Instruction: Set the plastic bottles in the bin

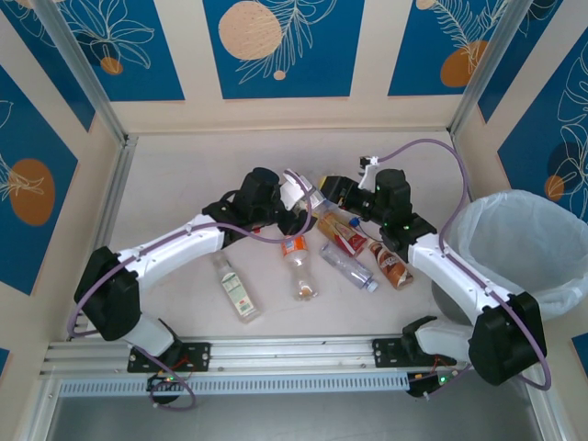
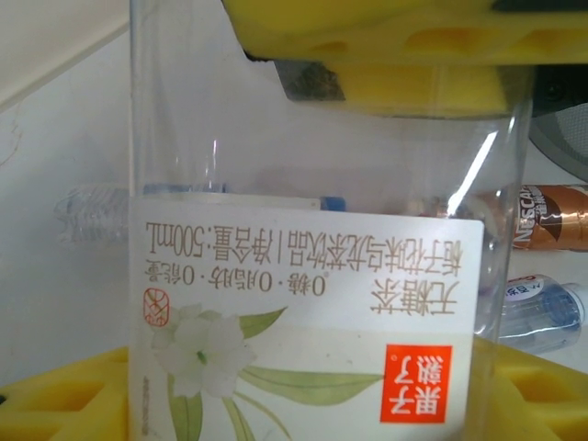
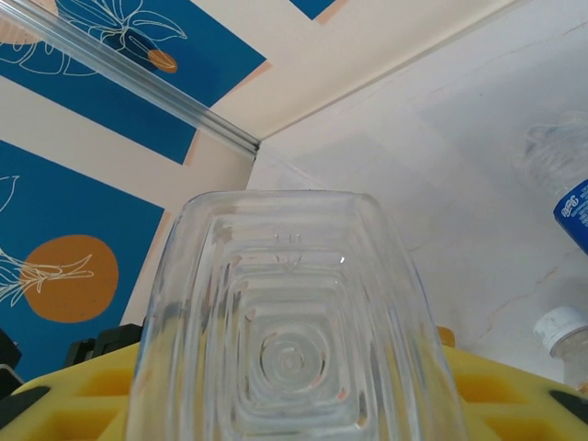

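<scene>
Firmly clamps the white-labelled bottle (image 2: 303, 303) crosswise between pads (image 2: 386, 46) of the left gripper (image 1: 296, 202), base pointing into the right gripper (image 1: 333, 188), closure there unclear.

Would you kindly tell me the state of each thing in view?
Left claw: shut on the white-label bottle.
Right claw: flanking a clear bottle, grip unclear.
Green-label bottle: lying flat.
Orange-label bottle: lying flat.
Red-label bottle: lying flat.
Blue-label bottle: lying flat.
Brown bottle: lying flat.
Bin: upright, open, bag-lined.

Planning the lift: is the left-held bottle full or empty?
Empty: the bottle is clear right through, with no liquid line, and the background shows through it.
</scene>
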Robot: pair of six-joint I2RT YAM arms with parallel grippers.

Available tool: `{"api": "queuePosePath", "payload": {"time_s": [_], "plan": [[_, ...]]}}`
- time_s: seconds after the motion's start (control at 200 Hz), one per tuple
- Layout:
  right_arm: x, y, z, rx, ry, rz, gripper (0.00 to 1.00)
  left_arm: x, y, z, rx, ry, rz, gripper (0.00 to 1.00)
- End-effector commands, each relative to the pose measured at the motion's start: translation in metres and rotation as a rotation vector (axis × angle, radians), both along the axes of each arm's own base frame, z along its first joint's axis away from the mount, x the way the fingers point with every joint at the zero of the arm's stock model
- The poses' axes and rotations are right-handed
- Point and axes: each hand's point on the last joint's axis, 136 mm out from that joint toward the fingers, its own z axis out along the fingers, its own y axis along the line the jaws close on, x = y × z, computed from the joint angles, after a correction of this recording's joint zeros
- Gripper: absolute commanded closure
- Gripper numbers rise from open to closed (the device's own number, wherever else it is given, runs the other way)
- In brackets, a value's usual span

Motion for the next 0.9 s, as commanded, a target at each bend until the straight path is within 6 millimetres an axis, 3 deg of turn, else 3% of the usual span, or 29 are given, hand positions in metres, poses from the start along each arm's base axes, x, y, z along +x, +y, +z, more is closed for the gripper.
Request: {"api": "queuePosePath", "payload": {"time_s": [0.0,0.14,0.23,0.28,0.4,0.585,0.75,0.895], "plan": [[-0.005,-0.003,0.016,-0.046,-0.075,0.006,0.62,-0.017,-0.009,0.020,-0.075,-0.024,-0.080,0.46],[-0.010,-0.011,0.022,-0.099,-0.108,-0.010,0.68,-0.025,-0.007,0.036,-0.142,-0.046,-0.100,0.22],[-0.012,-0.020,0.024,-0.149,-0.126,-0.036,0.69,-0.029,0.000,0.047,-0.189,-0.071,-0.091,0.13],[-0.013,-0.025,0.026,-0.180,-0.140,-0.049,0.70,-0.030,0.006,0.055,-0.217,-0.089,-0.076,0.01],[-0.017,-0.037,0.038,-0.272,-0.189,-0.072,0.70,-0.026,0.023,0.071,-0.267,-0.140,0.001,0.01],[-0.028,-0.059,0.069,-0.426,-0.275,-0.110,0.70,-0.002,0.067,0.084,-0.323,-0.239,0.277,0.01],[-0.046,-0.081,0.104,-0.535,-0.354,-0.143,0.70,0.019,0.111,0.076,-0.319,-0.266,0.547,0.01],[-0.066,-0.106,0.137,-0.630,-0.413,-0.207,0.70,0.027,0.128,0.060,-0.292,-0.248,0.651,0.01]]}}
